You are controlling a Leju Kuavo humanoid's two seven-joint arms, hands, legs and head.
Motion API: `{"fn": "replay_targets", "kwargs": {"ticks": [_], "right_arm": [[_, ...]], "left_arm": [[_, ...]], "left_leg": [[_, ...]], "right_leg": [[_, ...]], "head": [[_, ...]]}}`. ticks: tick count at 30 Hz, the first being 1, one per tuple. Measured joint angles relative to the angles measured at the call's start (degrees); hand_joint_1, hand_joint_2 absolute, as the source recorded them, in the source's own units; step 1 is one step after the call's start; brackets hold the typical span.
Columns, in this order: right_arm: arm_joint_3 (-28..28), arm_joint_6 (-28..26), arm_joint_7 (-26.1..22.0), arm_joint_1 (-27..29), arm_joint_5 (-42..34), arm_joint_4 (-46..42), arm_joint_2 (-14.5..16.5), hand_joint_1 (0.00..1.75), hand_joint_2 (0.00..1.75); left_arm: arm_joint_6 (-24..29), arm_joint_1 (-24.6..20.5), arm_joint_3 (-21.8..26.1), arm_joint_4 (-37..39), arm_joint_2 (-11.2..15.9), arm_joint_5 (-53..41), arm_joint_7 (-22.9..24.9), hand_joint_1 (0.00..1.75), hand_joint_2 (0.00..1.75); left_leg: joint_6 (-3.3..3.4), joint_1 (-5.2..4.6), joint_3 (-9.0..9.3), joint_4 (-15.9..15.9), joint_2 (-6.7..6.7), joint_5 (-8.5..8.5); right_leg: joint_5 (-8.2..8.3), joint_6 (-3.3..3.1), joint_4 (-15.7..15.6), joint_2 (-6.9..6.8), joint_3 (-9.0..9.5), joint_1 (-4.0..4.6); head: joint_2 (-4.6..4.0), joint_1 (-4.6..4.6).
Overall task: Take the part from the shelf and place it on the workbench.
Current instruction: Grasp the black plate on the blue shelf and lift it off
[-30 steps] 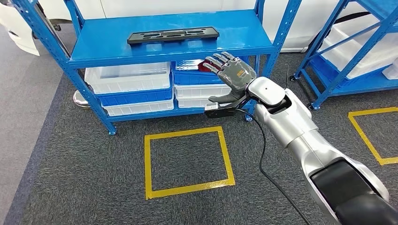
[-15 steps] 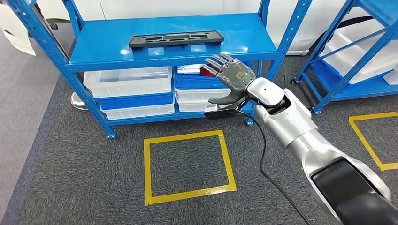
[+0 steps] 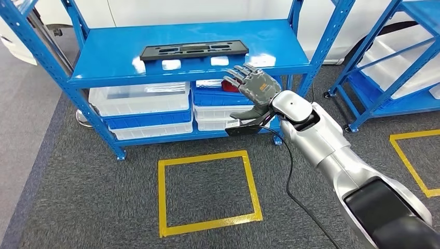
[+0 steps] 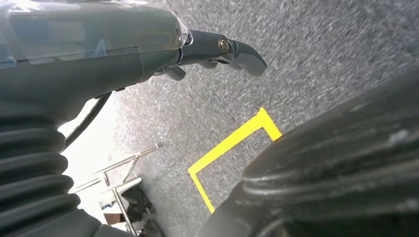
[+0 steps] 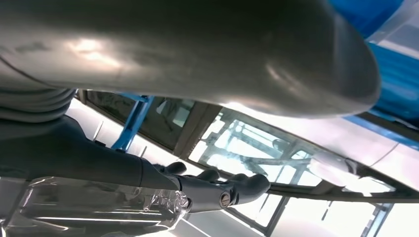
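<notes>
**While the part waits on the shelf, a hand reaches up**

As the task stands barely begun, the robot's right hand (image 3: 252, 88) is raised in front of the blue shelf (image 3: 109, 57), its fingers (image 3: 236, 77) spread apart and grasping nothing. It hangs just below the front edge of the top board, towards the right end, over the stacked bins (image 3: 139, 104) on the lower level. The part (image 3: 194, 51), a long flat black piece with cut-outs, lies untouched along the middle of that top board, up and to the left of the hand and apart from it. The left hand (image 4: 217, 49) hangs low over the grey carpet near a strip of yellow tape (image 4: 232, 143), its fingers loose and holding nothing. Everything seems left to do: closing the gap, lifting the part, carrying it to the workbench. A yellow floor square (image 3: 207, 192) marks the spot before the shelf
</notes>
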Motion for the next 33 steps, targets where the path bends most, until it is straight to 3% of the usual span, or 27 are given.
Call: {"fn": "replay_targets", "kwargs": {"ticks": [2,4,6,7,9,11,12,14,15,17,20,21,22,23,25,27,28,30,32,33], "right_arm": [[0.0,0.0,0.0,-0.1,0.0,-0.1,0.0,0.0,0.0],[0.2,0.0,0.0,0.0,0.0,-0.1,0.0,0.0,0.0],[0.3,0.0,-0.1,0.3,0.0,-0.1,0.0,0.0,0.0],[0.4,0.1,-0.2,0.3,0.0,0.0,0.0,0.0,0.0],[0.5,0.2,-0.4,0.1,-0.2,0.1,0.0,0.0,0.0],[0.7,0.2,-0.7,-0.2,-0.4,0.4,0.0,0.0,0.0],[0.8,0.1,-0.8,-0.3,-0.5,0.5,0.0,0.0,0.0],[0.8,0.0,-1.0,-0.5,-0.6,0.7,0.0,0.0,0.0],[0.9,-0.2,-1.0,-0.6,-0.7,0.7,0.1,0.0,0.0],[1.0,-0.4,-1.2,-1.1,-0.9,0.7,0.2,0.0,0.0],[1.4,-0.5,-1.3,-1.3,-1.2,1.0,0.3,0.0,0.0],[1.5,-0.5,-1.3,-1.3,-1.2,1.2,0.3,0.0,0.0],[1.6,-0.5,-1.3,-1.3,-1.3,1.3,0.3,0.0,0.0],[1.7,-0.5,-1.3,-1.3,-1.4,1.4,0.3,0.0,0.0],[1.8,-0.5,-1.4,-1.5,-1.6,1.6,0.3,0.0,0.0],[1.9,-0.5,-1.4,-1.5,-1.7,1.8,0.2,0.0,0.0],[1.9,-0.5,-1.4,-1.6,-1.7,1.8,0.2,0.0,0.0],[2.0,-0.5,-1.5,-1.9,-1.7,1.8,0.3,0.0,0.0],[2.1,-0.5,-1.5,-2.2,-1.7,1.8,0.4,0.0,0.0],[2.1,-0.4,-1.5,-2.3,-1.7,1.8,0.4,0.0,0.0]], "left_arm": [[0.0,-0.1,0.0,0.0,0.1,0.0,0.0,0.0,0.0],[0.0,-0.2,0.0,0.0,0.1,0.0,-0.6,0.0,0.0],[0.1,-0.2,0.0,0.0,0.1,0.0,-1.3,0.0,0.0],[0.1,-0.2,0.0,0.0,0.1,0.0,-1.4,0.0,0.0],[0.1,-0.2,0.0,0.0,0.2,0.1,-1.0,0.0,0.0],[0.1,-0.1,0.0,0.0,0.2,0.2,-0.8,0.0,0.0],[0.1,-0.1,0.0,0.0,0.2,0.2,-0.8,0.0,0.0],[0.1,-0.2,0.0,0.0,0.2,0.2,-0.7,0.0,0.0],[0.1,-0.2,0.0,0.0,0.1,0.2,-0.7,0.0,0.0],[0.1,-0.2,0.0,0.0,0.1,0.3,-0.5,0.0,0.0],[0.1,-0.2,0.0,0.0,0.1,0.3,-0.4,0.0,0.0],[0.1,-0.2,0.0,0.0,0.1,0.3,-0.4,0.0,0.0],[0.1,-0.2,0.0,0.0,0.1,0.3,-0.4,0.0,0.0],[0.2,-0.1,0.0,0.0,0.1,0.3,-0.4,0.0,0.0],[0.2,0.0,0.0,0.1,-0.1,0.3,-0.4,0.0,0.0],[0.3,0.1,0.0,0.1,-0.3,0.3,-0.4,0.0,0.0],[0.3,0.1,0.0,0.1,-0.3,0.3,-0.4,0.0,0.0],[0.4,0.1,0.0,0.1,-0.2,0.3,-0.3,0.0,0.0],[0.4,0.0,0.0,0.1,-0.1,0.3,-0.4,0.0,0.0],[0.5,0.0,0.0,0.1,-0.1,0.3,-0.4,0.0,0.0]], "left_leg": [[-0.58,0.05,-2.92,5.6,0.14,-0.72],[-1.34,0.3,-7.75,12.8,0.13,-3.36],[-1.91,0.39,-10.12,14.9,0.03,-4.89],[-2.09,0.42,-9.92,13.1,0.03,-3.79],[-2.38,0.64,-8.57,6.1,0.45,2.13],[-1.77,0.68,-7.73,0.4,1.0,6.1],[-1.14,0.62,-7.72,-0.8,1.14,6.59],[0.25,0.52,-7.43,-1.2,1.01,6.04],[0.62,0.55,-7.2,-1.3,0.95,5.89],[1.26,0.64,-6.54,-1.4,0.9,5.45],[1.72,0.48,-5.61,-1.4,0.73,4.4],[1.77,0.39,-5.08,-1.4,0.62,3.94],[1.8,0.27,-4.42,-1.4,0.51,3.44],[1.81,0.12,-3.66,-1.4,0.42,2.91],[1.72,-0.05,-2.34,-1.5,0.29,1.81],[1.31,0.04,-1.67,-1.8,0.15,1.05],[1.0,0.03,-1.38,-1.8,0.09,1.02],[0.51,-0.06,-1.06,-1.2,-0.03,1.16],[-0.1,-0.09,-3.05,3.0,0.03,0.68],[-0.47,0.07,-5.25,6.5,0.12,-0.29]], "right_leg": [[-0.7,-0.21,-0.5,-0.01,1.6,-0.56],[-1.67,-0.24,-0.6,0.04,2.81,-0.8],[-2.86,-0.02,-0.6,0.11,4.41,-1.05],[-3.51,0.15,-0.6,0.15,5.35,-1.18],[-4.8,0.6,-0.5,0.17,6.97,-1.32],[-5.68,1.19,-0.3,0.25,7.41,-1.15],[-5.94,1.5,-0.1,0.26,7.25,-0.97],[-6.36,2.12,0.1,0.19,7.05,-0.86],[-6.6,2.4,0.8,0.07,6.91,-0.91],[-7.83,2.95,5.2,-0.16,4.62,-1.06],[-11.26,3.27,16.2,-0.33,-2.92,-1.06],[-11.39,3.15,17.6,-0.34,-4.58,-1.01],[-10.26,2.87,16.8,-0.34,-5.19,-0.88],[-7.9,2.4,14.0,-0.33,-4.79,-0.68],[-1.69,0.88,5.8,-0.21,-2.85,0.14],[1.31,-0.12,0.8,-0.02,-1.64,0.99],[1.18,-0.32,0.0,0.04,-1.39,1.2],[0.82,-0.6,-0.8,0.05,-0.13,0.83],[0.15,-0.84,-1.5,-0.01,1.58,0.23],[-0.26,-0.87,-1.7,-0.05,2.27,0.12]], "head": [[0.0,-0.02],[0.0,-0.03],[0.0,-0.03],[0.0,-0.03],[0.0,-0.02],[0.0,-0.02],[0.0,-0.01],[0.0,-0.01],[0.0,0.01],[0.0,0.01],[0.0,0.01],[0.0,0.01],[0.0,0.02],[0.0,0.02],[0.0,0.01],[0.0,0.09],[0.0,0.12],[0.0,0.16],[0.0,0.11],[0.0,0.09]]}}
